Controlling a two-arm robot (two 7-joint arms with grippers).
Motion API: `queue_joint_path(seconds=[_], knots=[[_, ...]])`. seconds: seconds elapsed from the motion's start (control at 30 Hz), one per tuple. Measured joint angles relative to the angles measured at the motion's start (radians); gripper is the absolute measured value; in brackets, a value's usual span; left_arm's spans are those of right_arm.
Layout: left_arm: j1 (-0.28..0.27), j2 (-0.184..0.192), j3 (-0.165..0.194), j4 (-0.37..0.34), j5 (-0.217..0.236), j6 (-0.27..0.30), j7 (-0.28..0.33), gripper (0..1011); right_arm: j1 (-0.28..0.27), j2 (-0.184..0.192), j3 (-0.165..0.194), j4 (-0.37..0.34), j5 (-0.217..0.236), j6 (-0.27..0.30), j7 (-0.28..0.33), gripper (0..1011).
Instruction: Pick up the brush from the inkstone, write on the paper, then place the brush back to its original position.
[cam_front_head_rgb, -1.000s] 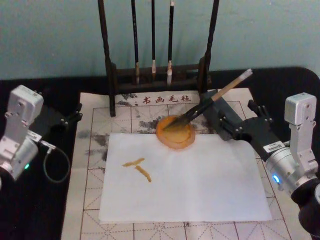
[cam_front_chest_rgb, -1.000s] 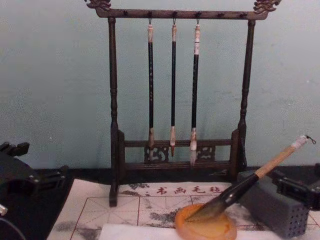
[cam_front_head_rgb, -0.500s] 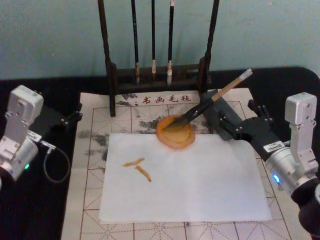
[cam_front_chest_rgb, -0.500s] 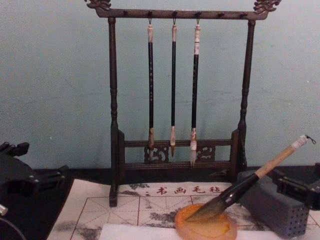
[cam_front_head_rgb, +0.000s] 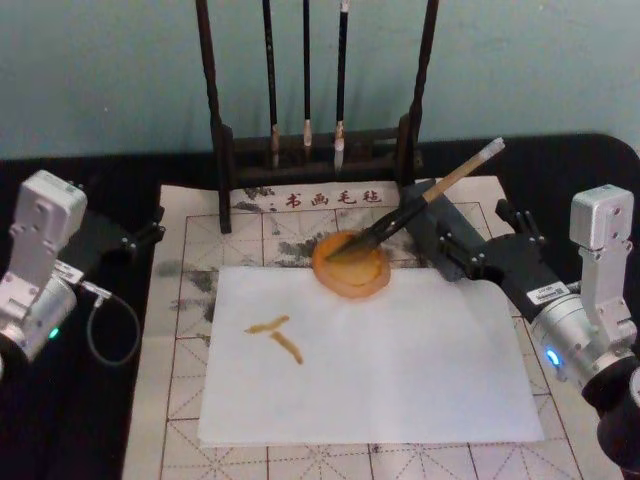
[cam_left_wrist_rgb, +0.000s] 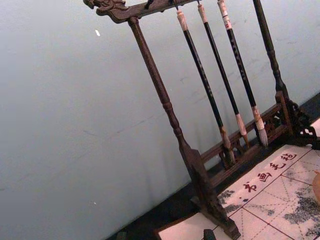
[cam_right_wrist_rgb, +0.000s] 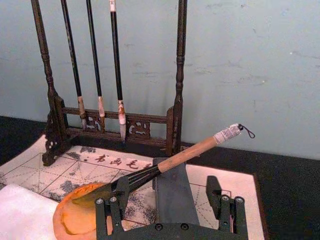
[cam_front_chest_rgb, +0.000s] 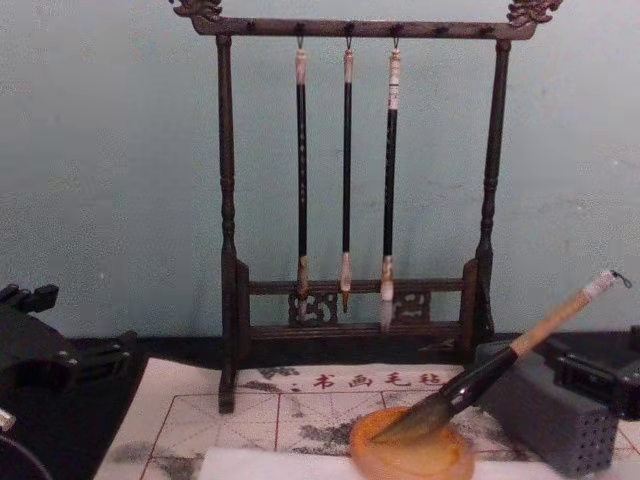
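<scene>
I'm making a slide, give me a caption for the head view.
Brush resting tip-down in the inkstone, amber strokes on the paper, open right gripper beside it.

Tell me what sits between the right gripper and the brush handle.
In the right wrist view, the grey block lies between the open right gripper and the brush, whose handle leans across its top.
</scene>
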Motion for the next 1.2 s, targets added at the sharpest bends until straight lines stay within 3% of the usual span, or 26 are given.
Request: queue_joint_path(seconds=[1.2], knots=[[0.0, 0.0, 0.0, 0.0, 0.0, 0.0, 0.0, 1001, 0.0, 0.0, 0.0, 0.0, 0.0, 0.0, 0.0, 1003]])
